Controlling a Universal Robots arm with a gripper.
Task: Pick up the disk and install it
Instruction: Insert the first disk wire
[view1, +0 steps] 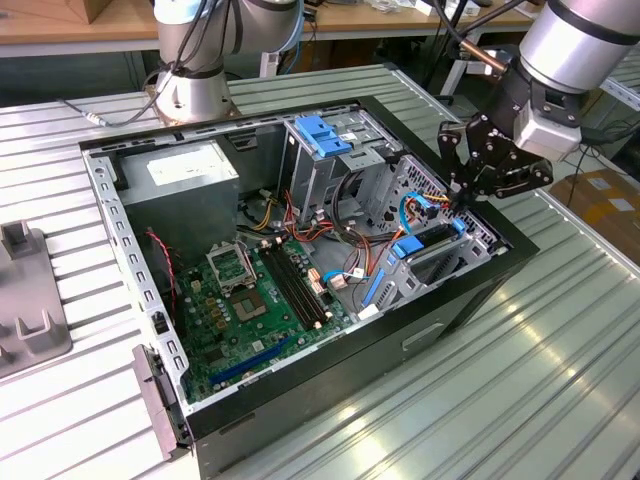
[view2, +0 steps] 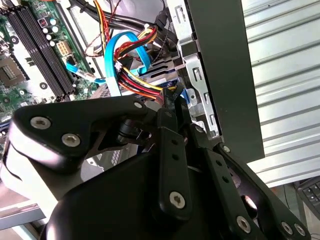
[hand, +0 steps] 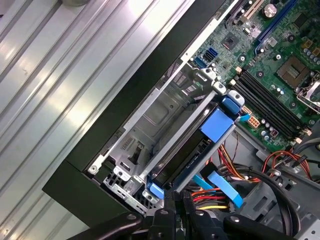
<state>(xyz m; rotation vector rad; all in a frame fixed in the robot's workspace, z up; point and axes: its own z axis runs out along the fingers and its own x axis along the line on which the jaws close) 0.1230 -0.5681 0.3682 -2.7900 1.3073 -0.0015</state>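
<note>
The disk (view1: 432, 250), a dark grey drive with bright blue rails, lies in the lower drive bay at the corner of the open computer case (view1: 470, 300) on the exterior view's right. In the first wrist view the disk (hand: 192, 156) sits between the metal bay walls, its blue tab toward the motherboard. My gripper (view1: 463, 200) hovers just above the disk's cable end, its black fingers drawn together on the plug of the coloured power cable. In both wrist views the gripper (view2: 175, 107) (hand: 179, 202) tips stand beside the bundle of coloured cables (view2: 135, 82).
A green motherboard (view1: 250, 300) covers the case floor, with a power supply (view1: 180, 175) behind it. A tall metal cage with a blue bracket (view1: 325, 135) stands beside the bay. The arm's base (view1: 195, 90) sits behind the case. A grey fixture (view1: 25, 290) lies on the ribbed table.
</note>
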